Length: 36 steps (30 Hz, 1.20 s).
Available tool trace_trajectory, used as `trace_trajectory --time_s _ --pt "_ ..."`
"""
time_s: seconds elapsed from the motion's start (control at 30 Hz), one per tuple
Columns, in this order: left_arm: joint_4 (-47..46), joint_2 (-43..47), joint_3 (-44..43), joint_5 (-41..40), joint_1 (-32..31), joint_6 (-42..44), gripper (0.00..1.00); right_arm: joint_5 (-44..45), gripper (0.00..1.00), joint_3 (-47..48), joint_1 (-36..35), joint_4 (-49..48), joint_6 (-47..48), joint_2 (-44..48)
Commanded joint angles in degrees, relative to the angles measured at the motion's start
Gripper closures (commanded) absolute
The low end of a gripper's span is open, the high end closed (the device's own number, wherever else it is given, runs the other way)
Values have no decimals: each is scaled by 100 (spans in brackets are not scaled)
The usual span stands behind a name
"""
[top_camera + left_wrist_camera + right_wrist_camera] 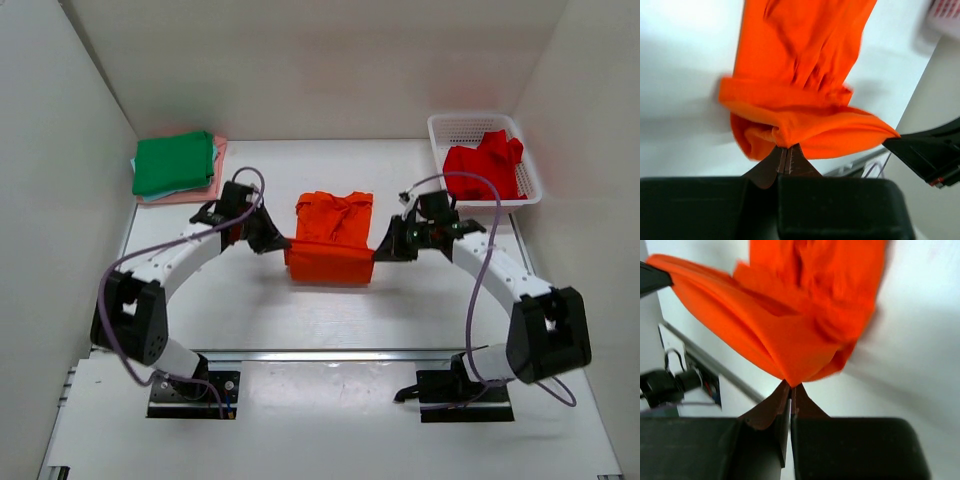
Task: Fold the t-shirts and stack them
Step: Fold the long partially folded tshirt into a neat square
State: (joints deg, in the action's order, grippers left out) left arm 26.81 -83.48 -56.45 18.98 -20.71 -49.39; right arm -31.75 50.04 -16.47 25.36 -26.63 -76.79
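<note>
White table (300,320), white walls (330,70), left claw (788,151) and right claw (791,387) each pinching orange t-shirt (330,242)

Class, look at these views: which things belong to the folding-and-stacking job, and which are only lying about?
Belong to the job:
orange t-shirt, pinched by left end effector and right end effector
red t-shirt, in the basket
green t-shirt, on top of the folded stack
pink t-shirt, beneath it

Only lying about:
white mesh basket
table

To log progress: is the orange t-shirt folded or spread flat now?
The orange t-shirt is mid-fold: the left gripper and right gripper each pinch a corner, its near part doubled over.
</note>
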Motion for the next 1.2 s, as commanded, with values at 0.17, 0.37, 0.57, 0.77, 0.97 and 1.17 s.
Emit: trace_trajectory --time_s 0.17,0.37,0.57,0.77,0.97,1.17 --pt "97 -1968 -2727 27 489 105 100 -77 100 2524 767 -4 423 -2064" --pt "-252 -4296 -5206 271 796 -324 36 -96 78 5294 1005 -41 282 -4462" --pt "-780 -4757 -5827 745 1148 -651 1 344 65 6748 1049 13 238 -4970" --pt "-2965 -3327 -2694 1143 1315 -669 1 424 68 4854 1093 -716 151 -3775" --pt "-2290 -2761 -2624 1293 1104 472 100 529 72 3724 1023 -893 334 -2956" --pt "-1013 -2946 -3293 205 832 1939 58 670 72 3180 891 -787 413 -2298"
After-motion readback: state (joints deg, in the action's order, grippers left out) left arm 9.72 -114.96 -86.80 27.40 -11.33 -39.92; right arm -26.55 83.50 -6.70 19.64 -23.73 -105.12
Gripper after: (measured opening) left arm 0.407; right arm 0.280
